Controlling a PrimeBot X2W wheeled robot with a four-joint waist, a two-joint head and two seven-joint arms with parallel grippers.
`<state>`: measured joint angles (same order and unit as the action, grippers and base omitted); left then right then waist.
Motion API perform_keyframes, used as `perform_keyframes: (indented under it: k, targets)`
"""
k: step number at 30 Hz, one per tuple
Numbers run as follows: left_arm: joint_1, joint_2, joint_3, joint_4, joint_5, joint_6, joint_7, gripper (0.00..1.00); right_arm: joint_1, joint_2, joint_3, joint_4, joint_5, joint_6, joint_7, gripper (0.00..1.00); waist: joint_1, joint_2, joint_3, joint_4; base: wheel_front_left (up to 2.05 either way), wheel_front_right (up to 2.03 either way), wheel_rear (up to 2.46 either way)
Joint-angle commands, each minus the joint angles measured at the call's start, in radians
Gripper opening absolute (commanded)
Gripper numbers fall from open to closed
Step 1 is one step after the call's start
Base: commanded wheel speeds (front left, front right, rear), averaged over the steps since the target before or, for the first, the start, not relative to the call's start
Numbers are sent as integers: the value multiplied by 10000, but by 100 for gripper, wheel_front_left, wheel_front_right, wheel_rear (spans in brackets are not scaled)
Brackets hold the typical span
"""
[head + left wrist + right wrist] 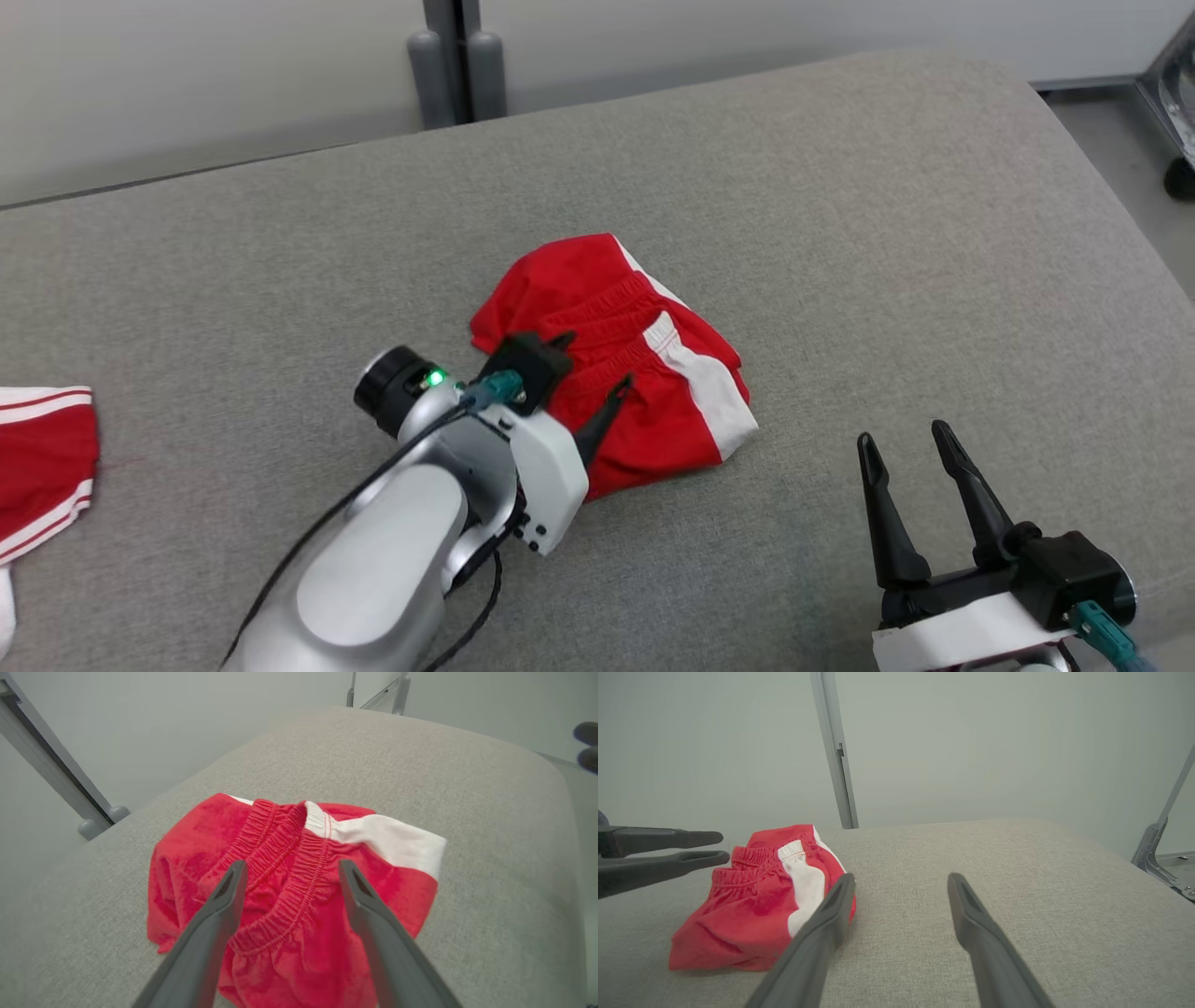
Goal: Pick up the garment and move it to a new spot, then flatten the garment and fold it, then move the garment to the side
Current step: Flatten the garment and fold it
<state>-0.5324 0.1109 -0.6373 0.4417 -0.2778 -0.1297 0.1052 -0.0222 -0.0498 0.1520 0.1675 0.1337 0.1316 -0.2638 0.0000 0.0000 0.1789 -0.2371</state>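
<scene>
The garment (672,411) is a pair of red shorts with a white side stripe and an elastic waistband, lying bunched in the middle of the grey padded surface (840,233). My left gripper (597,359) hovers over its near left part, open, fingers spread to either side of the gathered waistband (280,896) in the left wrist view, nothing pinched between them. In that view the left gripper (291,863) points across the garment (196,858). My right gripper (903,434) stands open over bare surface, right of the garment (752,900). The right wrist view shows the right gripper (901,877) empty and the left gripper (723,846) at the far left.
Another red garment with white stripes (37,457) lies at the surface's left edge. A grey post (457,56) stands behind the far edge. A metal frame with a caster (1178,140) stands off the right corner, where the surface rounds off.
</scene>
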Motion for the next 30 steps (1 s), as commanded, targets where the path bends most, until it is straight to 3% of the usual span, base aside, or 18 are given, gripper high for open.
perform_keyframes:
  k: [1, 10, 23, 24, 25, 26, 27, 28, 30]
  targets:
    - [-288, 95, -20, -14, -122, 1, 118, 100, -122, -15, 28, -51, 76, -17, -13, 100, 0, 0, 418, -410, 0, 0, 0]
    - [-1742, 515, -1147, -426, -1645, -1, 2262, 100, -464, -14, 151, -60, 274, -17, -13, 100, 0, 0, 842, -789, 0, 0, 0]
    - [-2065, 752, -1380, -260, -2319, -3, 2749, 100, -561, -15, 270, -54, 418, -17, -13, 100, 0, 0, 932, -1219, 0, 0, 0]
    - [-2076, 764, -1414, -256, -2373, -3, 2746, 89, -570, -15, 291, -42, 413, -17, -13, 100, 0, 0, 924, -1246, 0, 0, 0]
    - [-2085, 765, -1454, -266, -2419, -3, 2742, 51, -582, -15, 306, -30, 401, -17, -13, 100, 0, 0, 913, -1271, 0, 0, 0]
    - [-2075, 754, -1513, -291, -2520, -3, 2776, 35, -592, -15, 319, -22, 416, -17, -13, 100, 0, 0, 900, -1293, 0, 0, 0]
    - [-2080, 778, -1582, -312, -2600, -3, 2804, 11, -599, -15, 324, -20, 431, -17, -13, 100, 0, 0, 887, -1312, 0, 0, 0]
    - [-2100, 828, -1646, -337, -2674, -3, 2828, 0, -601, -15, 325, -24, 441, -17, -13, 100, 0, 0, 872, -1330, 0, 0, 0]
    - [-2133, 912, -1763, -386, -2820, -3, 2885, 0, -604, -15, 320, -34, 440, -17, -13, 100, 0, 0, 837, -1355, 0, 0, 0]
